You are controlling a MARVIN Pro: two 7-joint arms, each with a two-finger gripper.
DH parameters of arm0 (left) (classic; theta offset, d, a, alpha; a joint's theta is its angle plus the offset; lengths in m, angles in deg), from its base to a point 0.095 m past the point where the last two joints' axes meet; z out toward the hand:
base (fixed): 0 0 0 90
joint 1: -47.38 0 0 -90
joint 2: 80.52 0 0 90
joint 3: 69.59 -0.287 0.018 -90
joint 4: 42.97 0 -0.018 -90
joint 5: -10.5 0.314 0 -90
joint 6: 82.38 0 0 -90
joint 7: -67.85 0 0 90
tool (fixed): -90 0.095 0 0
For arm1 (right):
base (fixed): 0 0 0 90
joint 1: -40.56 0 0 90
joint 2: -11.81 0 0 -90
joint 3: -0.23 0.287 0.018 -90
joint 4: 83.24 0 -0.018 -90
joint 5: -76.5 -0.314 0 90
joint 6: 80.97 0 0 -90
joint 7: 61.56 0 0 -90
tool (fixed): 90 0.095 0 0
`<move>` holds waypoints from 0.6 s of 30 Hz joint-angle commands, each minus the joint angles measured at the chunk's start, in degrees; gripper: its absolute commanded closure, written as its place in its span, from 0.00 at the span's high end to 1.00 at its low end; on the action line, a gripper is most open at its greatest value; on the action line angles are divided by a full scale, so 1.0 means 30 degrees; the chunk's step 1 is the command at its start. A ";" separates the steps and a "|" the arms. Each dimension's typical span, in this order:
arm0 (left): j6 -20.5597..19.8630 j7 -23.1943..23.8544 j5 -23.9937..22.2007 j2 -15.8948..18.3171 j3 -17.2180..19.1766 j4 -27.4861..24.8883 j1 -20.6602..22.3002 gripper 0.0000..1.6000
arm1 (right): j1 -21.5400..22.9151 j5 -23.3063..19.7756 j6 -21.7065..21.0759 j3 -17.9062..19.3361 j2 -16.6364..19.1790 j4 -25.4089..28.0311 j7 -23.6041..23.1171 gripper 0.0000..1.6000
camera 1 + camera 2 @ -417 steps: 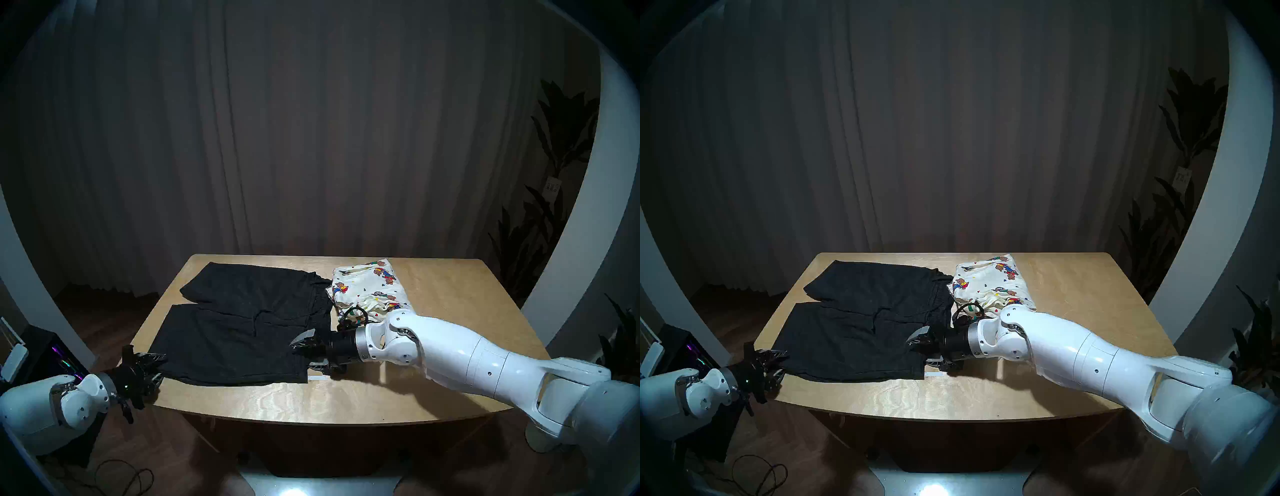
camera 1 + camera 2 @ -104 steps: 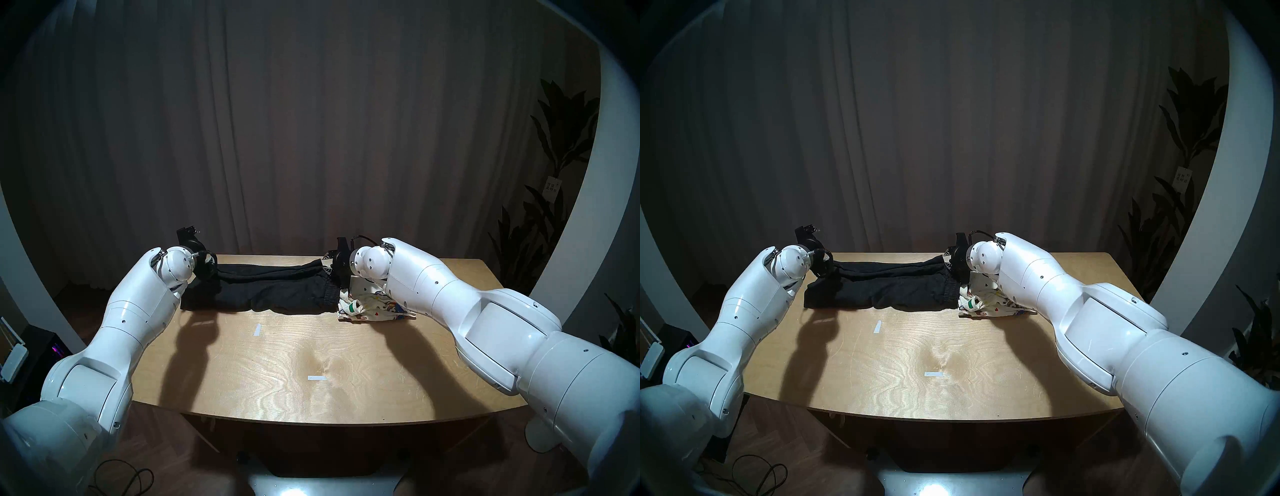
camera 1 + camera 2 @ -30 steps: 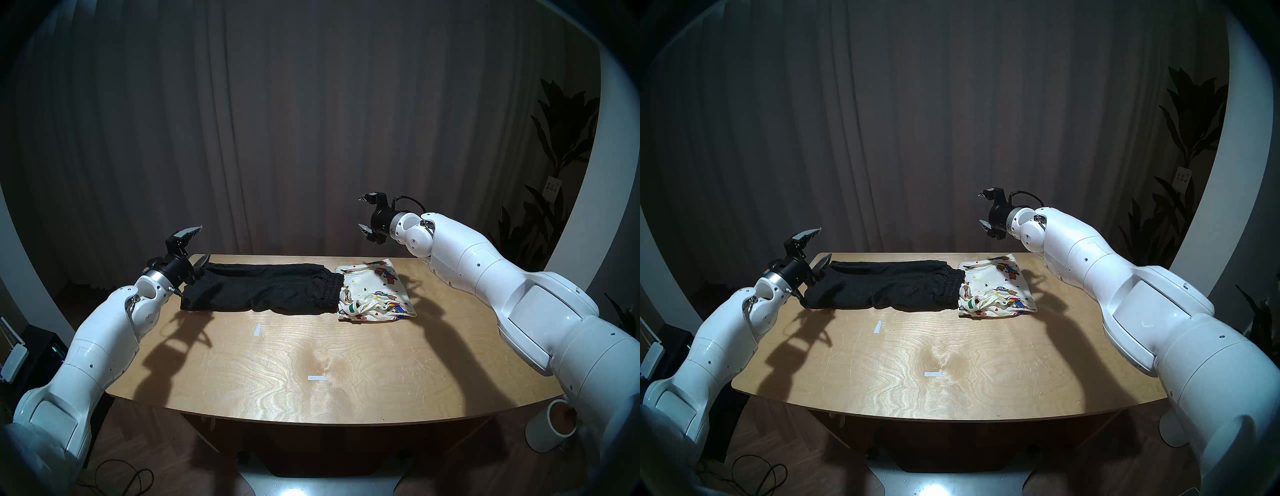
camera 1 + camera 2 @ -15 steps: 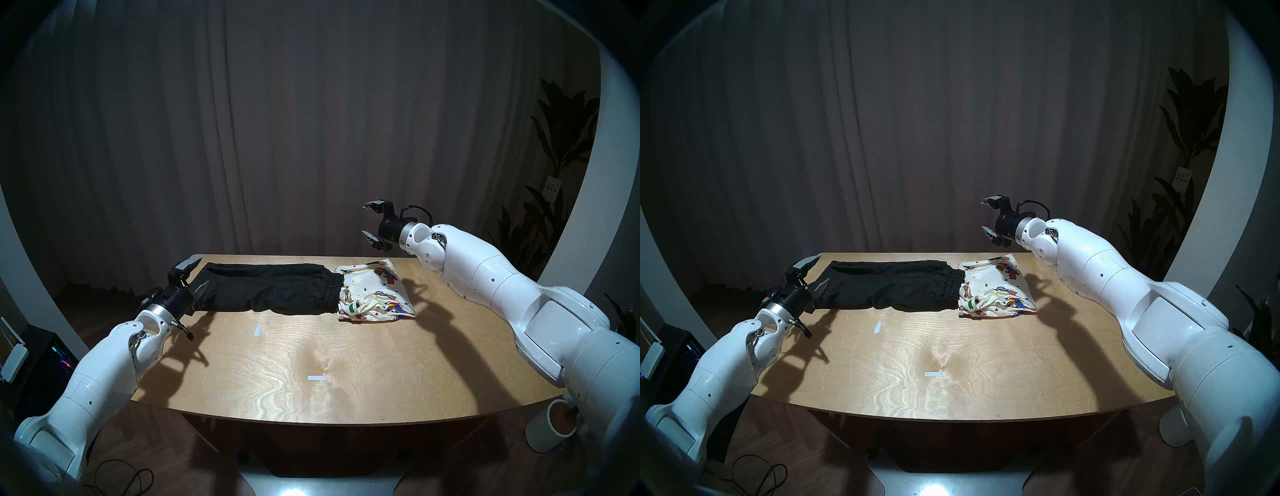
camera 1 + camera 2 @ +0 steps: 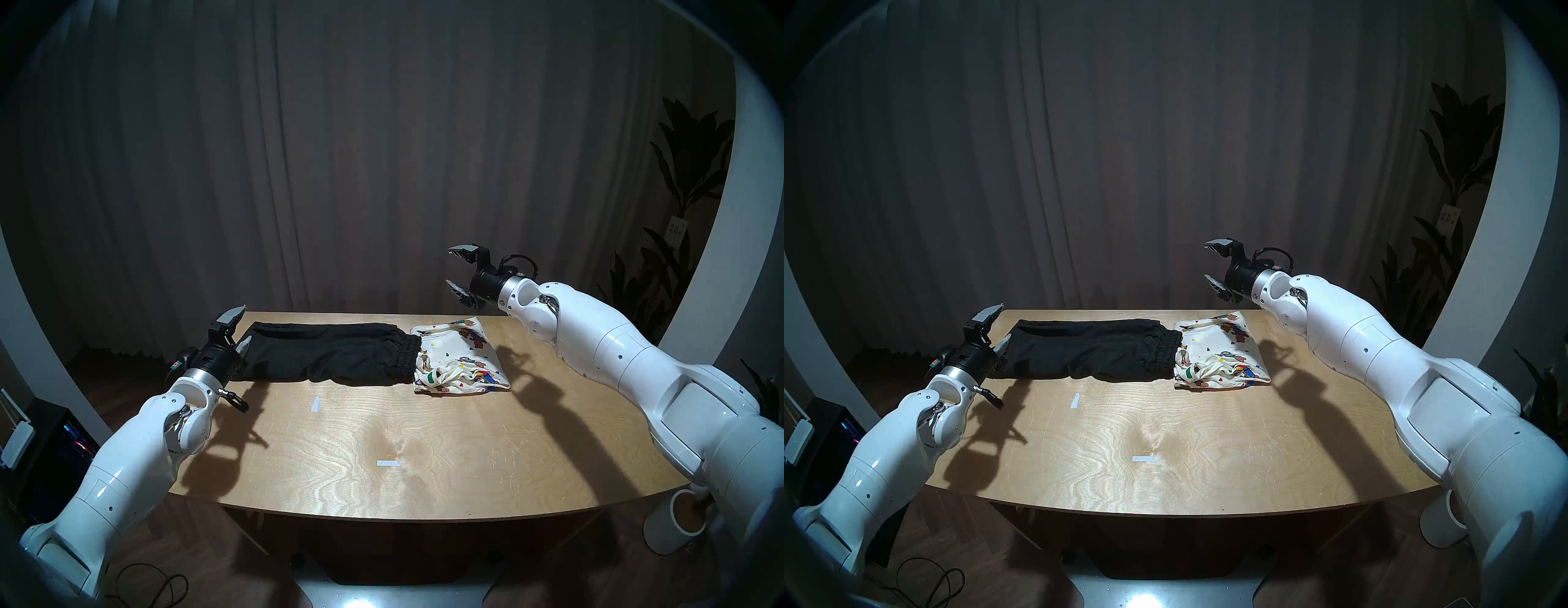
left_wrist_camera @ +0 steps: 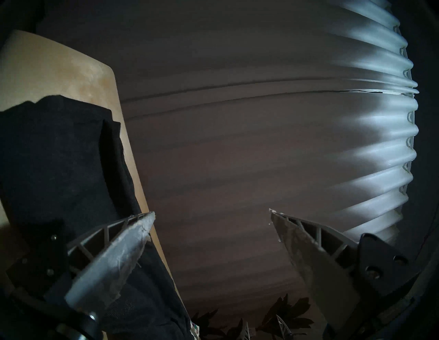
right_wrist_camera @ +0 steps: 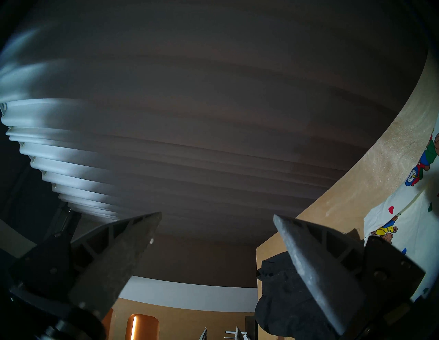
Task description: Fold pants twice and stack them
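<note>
The black pants (image 5: 326,354) lie folded lengthwise into a long strip along the far side of the table (image 5: 424,446), waistband to the right. The waistband touches the folded cream teddy-bear pants (image 5: 460,358). My left gripper (image 5: 246,323) is open and empty, just off the strip's left leg end, its fingers well above the cloth. My right gripper (image 5: 448,267) is open and empty in the air above the table's far edge, over the cream pants. The left wrist view shows the open left gripper (image 6: 211,212) beside the black pants (image 6: 59,154). In the right wrist view the right gripper (image 7: 217,214) is open, with the cream pants (image 7: 403,225) at the right edge.
Two white tape marks (image 5: 315,403) (image 5: 388,463) lie on the table's near half. A white cup-like cylinder (image 5: 674,526) stands on the floor at the right. A dark box (image 5: 55,446) sits on the floor at the left. A curtain hangs behind, with a plant (image 5: 679,178) at the far right.
After folding the black pants in half lengthwise, both grippers let go and lifted off. Over the last second the left gripper rose slightly by the leg end; the right drew slightly right.
</note>
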 commanded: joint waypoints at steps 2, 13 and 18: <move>0.2535 -0.2685 -0.0230 0.0496 0.0293 -0.1274 -0.0182 1.00 | -0.0138 0.0378 0.1045 0.0420 0.0582 0.1385 -0.1061 1.00; 0.4663 -0.7249 -0.1412 0.1211 -0.1127 -0.1888 0.0971 1.00 | -0.0426 0.1008 0.2689 0.0456 0.0902 0.2394 -0.0751 1.00; 0.5488 -0.9396 -0.1481 0.1114 -0.1574 -0.1648 0.1778 1.00 | -0.0319 0.1028 0.3300 0.0400 0.0734 0.2427 0.0178 1.00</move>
